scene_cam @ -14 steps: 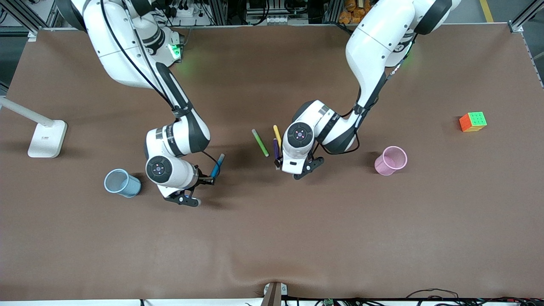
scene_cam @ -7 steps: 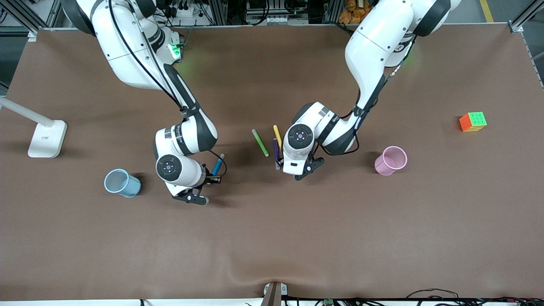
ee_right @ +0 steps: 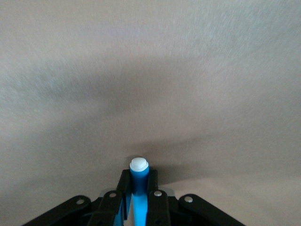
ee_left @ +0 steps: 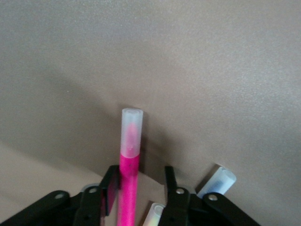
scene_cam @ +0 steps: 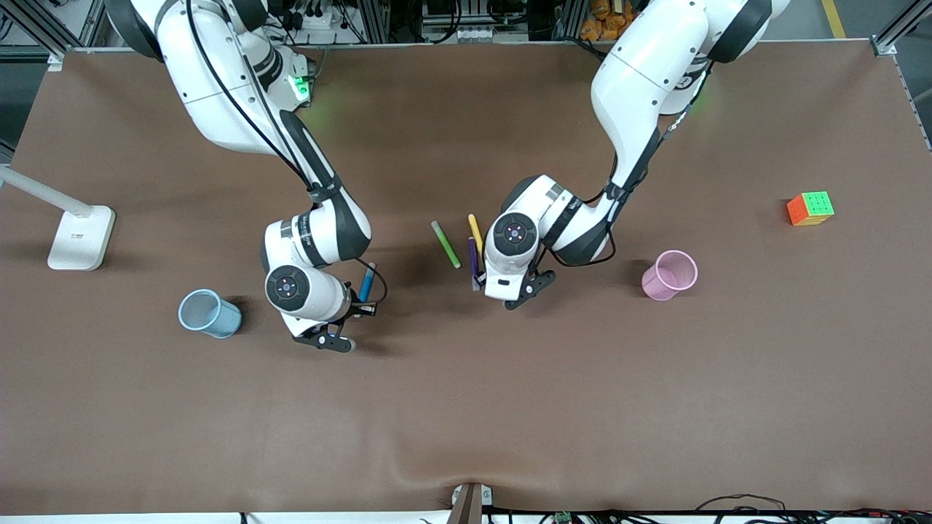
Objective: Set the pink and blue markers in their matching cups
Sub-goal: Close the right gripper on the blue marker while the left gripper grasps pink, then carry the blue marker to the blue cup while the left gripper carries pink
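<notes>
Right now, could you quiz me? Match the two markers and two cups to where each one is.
1 blue marker
2 pink marker
3 pink cup
4 blue cup

A toward the right arm's end
B between open fingers of the left gripper
C toward the left arm's end
D clamped in the right gripper

Pairs: 1-D, 2-B, 3-C, 4-A.

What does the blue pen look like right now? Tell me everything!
The blue pen is slim, bright blue plastic by the look of it, with a small white tip. The right gripper is shut on it, a black finger on each side. In the front view, it pokes out past the gripper, between the blue cup and the other pens.
</notes>
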### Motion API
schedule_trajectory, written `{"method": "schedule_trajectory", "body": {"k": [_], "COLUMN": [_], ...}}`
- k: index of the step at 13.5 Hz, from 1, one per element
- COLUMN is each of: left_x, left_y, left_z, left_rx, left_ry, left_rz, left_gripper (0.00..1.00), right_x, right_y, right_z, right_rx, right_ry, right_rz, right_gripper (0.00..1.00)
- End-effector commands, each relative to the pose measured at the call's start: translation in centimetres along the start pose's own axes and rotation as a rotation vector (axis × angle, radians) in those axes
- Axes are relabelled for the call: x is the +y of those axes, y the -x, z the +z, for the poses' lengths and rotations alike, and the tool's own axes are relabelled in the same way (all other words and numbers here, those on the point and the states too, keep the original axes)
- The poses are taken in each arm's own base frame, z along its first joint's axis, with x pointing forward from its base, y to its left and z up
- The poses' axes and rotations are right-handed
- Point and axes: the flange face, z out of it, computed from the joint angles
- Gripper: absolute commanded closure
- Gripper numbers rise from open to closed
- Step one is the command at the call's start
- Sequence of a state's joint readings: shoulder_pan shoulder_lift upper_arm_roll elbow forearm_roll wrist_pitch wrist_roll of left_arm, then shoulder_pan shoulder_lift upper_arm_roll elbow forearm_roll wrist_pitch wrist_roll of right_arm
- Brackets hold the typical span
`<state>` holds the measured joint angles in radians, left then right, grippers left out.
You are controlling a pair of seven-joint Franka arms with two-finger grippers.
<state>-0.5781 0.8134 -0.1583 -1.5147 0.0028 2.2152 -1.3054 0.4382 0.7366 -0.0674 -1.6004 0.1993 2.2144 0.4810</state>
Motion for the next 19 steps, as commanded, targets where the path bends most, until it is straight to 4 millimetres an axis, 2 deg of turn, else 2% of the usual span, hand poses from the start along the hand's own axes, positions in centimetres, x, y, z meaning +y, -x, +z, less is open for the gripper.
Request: {"method": "schedule_trajectory", "body": {"k": [1, 4, 6, 8, 9, 11, 15, 17, 19], "left_x": [0.3, 0.2, 0.1, -0.2, -0.6, -1.3, -4.5, -6.8, -9.2], "left_y": [-0.1, -0.6, -0.9, -2.4, -3.7, -5.0, -9.6, -12.4, -15.1], "left_z": [0.0, -0.3, -0.9, -2.3, -3.3, -4.8, -9.7, -13.1, -15.5], "left_rx": [0.011, 0.011, 0.014, 0.021, 0.025, 0.022, -0.086, -0.172, -0.248], "left_ry": [0.003, 0.007, 0.015, 0.029, 0.038, 0.03, 0.016, 0.054, 0.087], "left_rz": [-0.012, -0.01, -0.011, -0.028, -0.043, -0.063, -0.158, -0.162, -0.187], "left_gripper": [0.65, 0.78, 0.91, 0.98, 1.0, 1.0, 1.0, 1.0, 1.0], "right_x": [0.9, 1.1, 3.4, 7.2, 9.1, 13.9, 21.8, 23.8, 24.0], "right_y": [-0.5, -0.1, -1.2, -2.5, -3.0, -4.3, -6.1, -6.6, -6.8], "right_z": [-6.1, -12.1, -15.8, -18.6, -19.6, -21.6, -23.7, -24.1, -24.2], "right_rx": [-0.028, 0.034, 0.085, 0.118, 0.116, 0.129, 0.161, 0.183, 0.201], "right_ry": [-0.021, -0.053, -0.079, -0.092, -0.091, -0.094, -0.098, -0.093, -0.09], "right_rz": [-0.004, -0.135, -0.25, -0.336, -0.393, -0.447, -0.559, -0.609, -0.625], "right_gripper": [1.0, 1.0, 1.0, 1.0, 1.0, 1.0, 1.0, 1.0, 1.0]}}
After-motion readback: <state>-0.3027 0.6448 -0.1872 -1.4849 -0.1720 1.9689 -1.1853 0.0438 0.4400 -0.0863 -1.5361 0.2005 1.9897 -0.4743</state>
